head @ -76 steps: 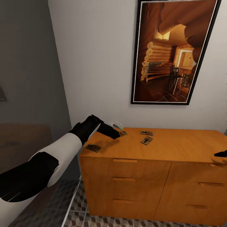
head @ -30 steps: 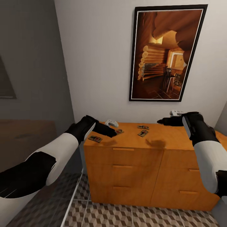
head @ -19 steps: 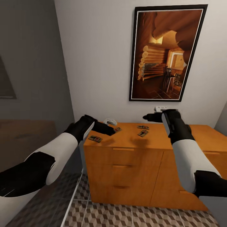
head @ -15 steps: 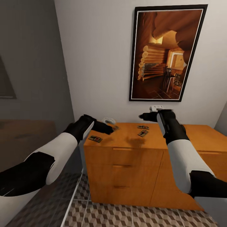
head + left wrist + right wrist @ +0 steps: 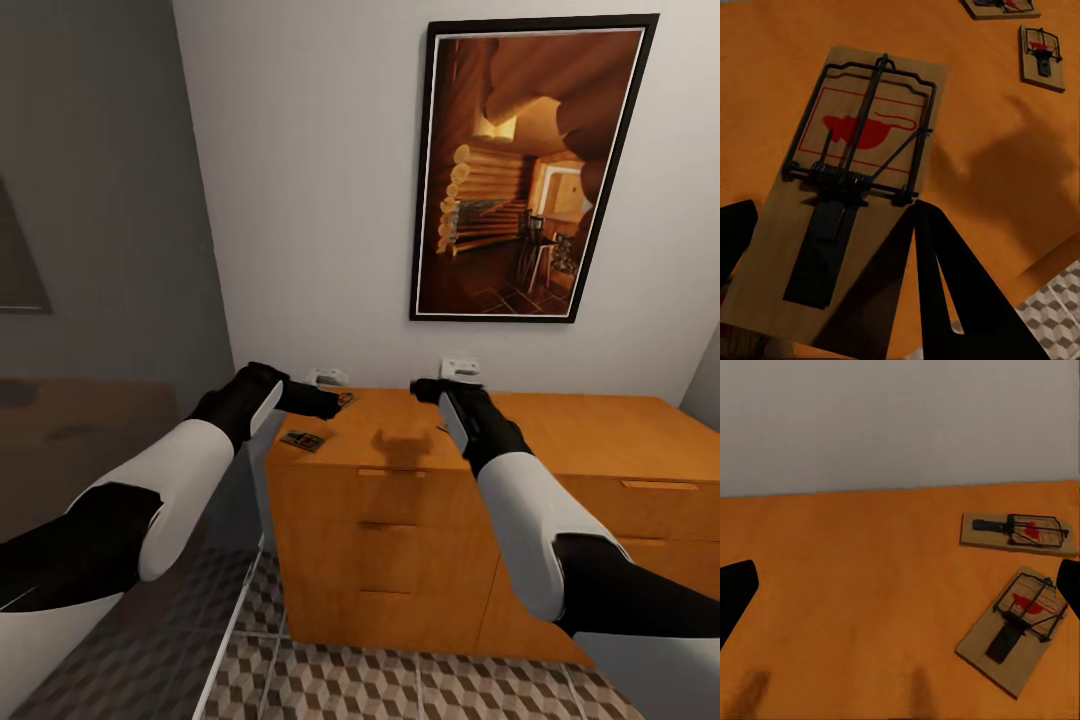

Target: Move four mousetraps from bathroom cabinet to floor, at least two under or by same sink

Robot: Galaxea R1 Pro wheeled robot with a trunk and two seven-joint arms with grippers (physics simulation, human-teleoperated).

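The orange-brown cabinet (image 5: 560, 430) stands against the white wall. My left gripper (image 5: 322, 403) hovers over its left end, shut on one mousetrap (image 5: 345, 398) that sits between the fingers (image 5: 945, 292), large in the left wrist view (image 5: 855, 172). Another mousetrap (image 5: 300, 440) lies at the cabinet's front left corner. My right gripper (image 5: 422, 388) is open above the middle of the top. Two more mousetraps (image 5: 1015, 531) (image 5: 1018, 619) lie flat ahead of it, mostly hidden by the right forearm in the head view. The patterned bathroom floor (image 5: 400, 690) shows below. The bathroom sink is out of view.
A large framed picture (image 5: 520, 170) hangs on the wall above the cabinet. A grey wall (image 5: 100, 200) closes the left side, with a narrow gap beside the cabinet. The cabinet's right half is bare wood.
The right arm has swung left across the cabinet top and now covers the two middle mousetraps. The left gripper has drawn back to the left with its mousetrap. The camera shifted after the earliest frame.
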